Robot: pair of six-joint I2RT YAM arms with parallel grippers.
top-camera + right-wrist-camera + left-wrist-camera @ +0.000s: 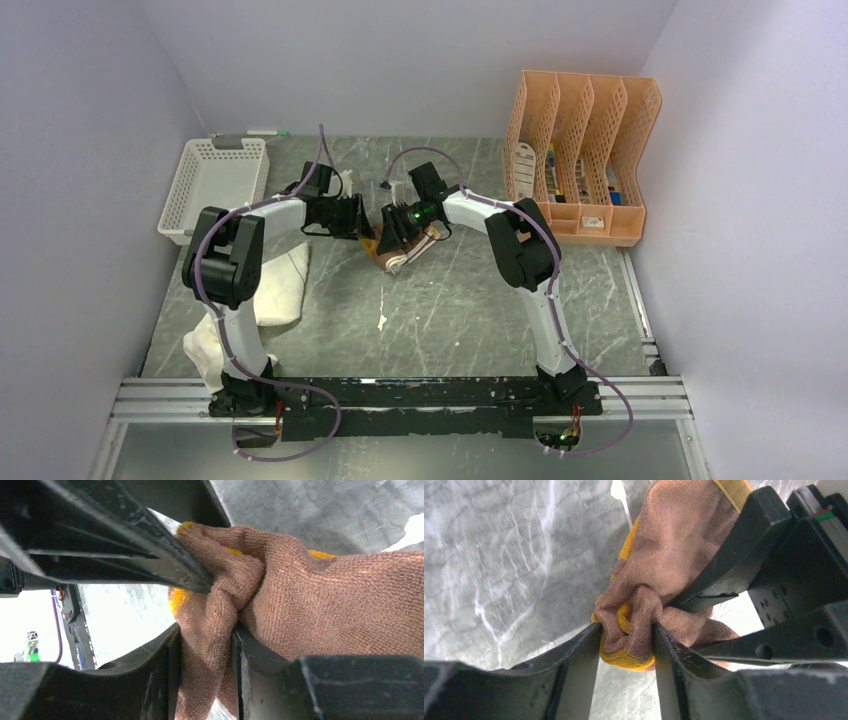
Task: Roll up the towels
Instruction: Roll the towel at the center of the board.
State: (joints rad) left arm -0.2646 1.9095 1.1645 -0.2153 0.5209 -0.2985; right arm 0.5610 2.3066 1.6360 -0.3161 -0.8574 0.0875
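Left wrist view: the left fingers [569,680] are clamped on a gathered fold of the brown and mustard towel [674,540], each finger pressing into the cloth, with a yellow edge showing at the bottom of the pinch. The rest of the towel rises toward 12 o'clock over the grey marbled surface [499,555]. The right fingers [734,557] enter from 3 o'clock and touch the same bundle.

Right wrist view: the right fingers are closed on another fold of that towel, the cloth squeezed narrow between them. One left finger crosses in from 10 o'clock, and its tip presses into the towel just above the pinch. The bulk of the cloth spreads toward 3 o'clock.

Top external view: the brown and mustard towel sits bunched just toward 12 o'clock from the middle of the surface. The left arm reaches it from 9 o'clock and the right arm from 3 o'clock, and the two meet at the cloth. The cream towel [282,285] lies loose and rumpled at 8 o'clock, partly under the left arm and well apart from the other towel. A white basket [213,185] stands at 10 o'clock. An orange file rack [580,150] stands at 2 o'clock near the back wall
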